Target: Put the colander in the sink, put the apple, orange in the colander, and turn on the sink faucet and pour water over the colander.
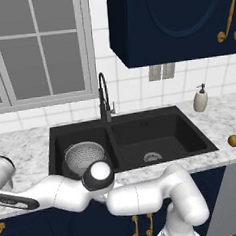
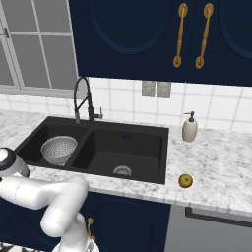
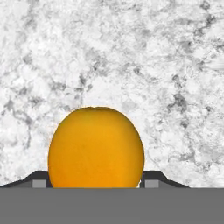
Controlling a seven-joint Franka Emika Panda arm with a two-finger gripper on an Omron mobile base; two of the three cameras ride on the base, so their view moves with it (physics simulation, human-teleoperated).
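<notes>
Orange (image 3: 96,146) on marble counter (image 3: 131,52) between tool (image 3: 96,183) fingertips, grip unclear.

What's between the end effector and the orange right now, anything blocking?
Nothing visible. In the hand view the orange sits on the marble counter directly between the two fingertips, with no other object in the gap.

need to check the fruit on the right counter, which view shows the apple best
The right base view: the apple sits unblocked on the marble counter right of the sink, its yellow-red skin readable. The left base view shows the apple smaller, near the picture's right edge. The hand view looks at the orange instead.
</notes>
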